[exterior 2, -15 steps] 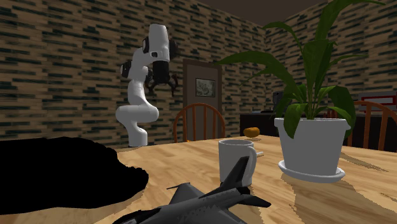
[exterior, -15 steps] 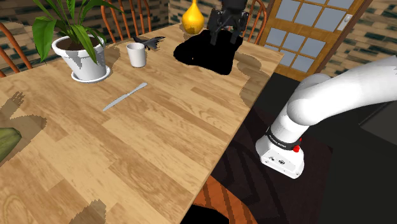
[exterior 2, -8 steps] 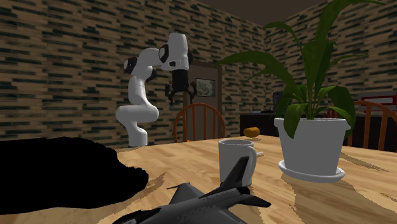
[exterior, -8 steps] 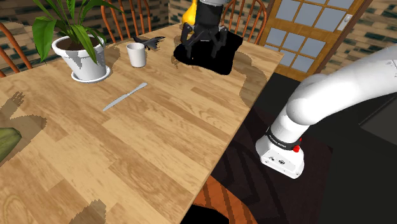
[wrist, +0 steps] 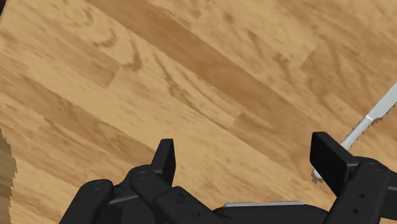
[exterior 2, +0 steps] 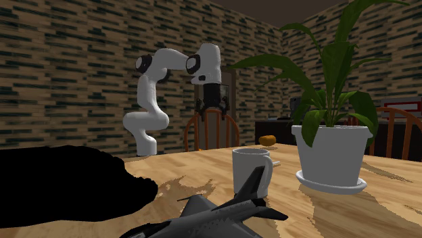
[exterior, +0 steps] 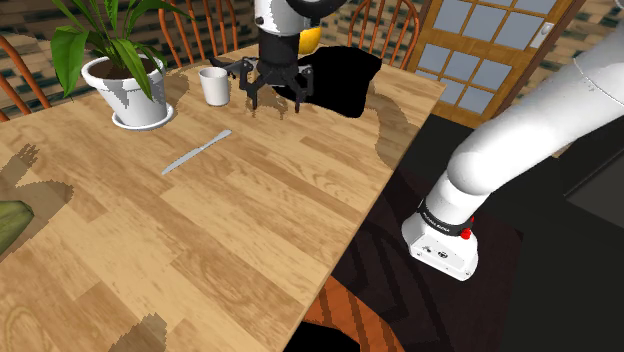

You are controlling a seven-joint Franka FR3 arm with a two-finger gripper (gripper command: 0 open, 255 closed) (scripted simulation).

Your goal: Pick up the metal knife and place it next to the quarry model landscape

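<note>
One white arm (exterior: 520, 135), jaws apart, downward above the table (exterior: 250, 230).

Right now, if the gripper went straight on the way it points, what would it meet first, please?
Probably the bare table; the knife lies aside, near one finger of the open gripper. Depth is unclear.

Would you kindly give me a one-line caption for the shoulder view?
Open gripper hovers over the wooden table near the white cup; the knife lies flat, not yet grasped.
</note>
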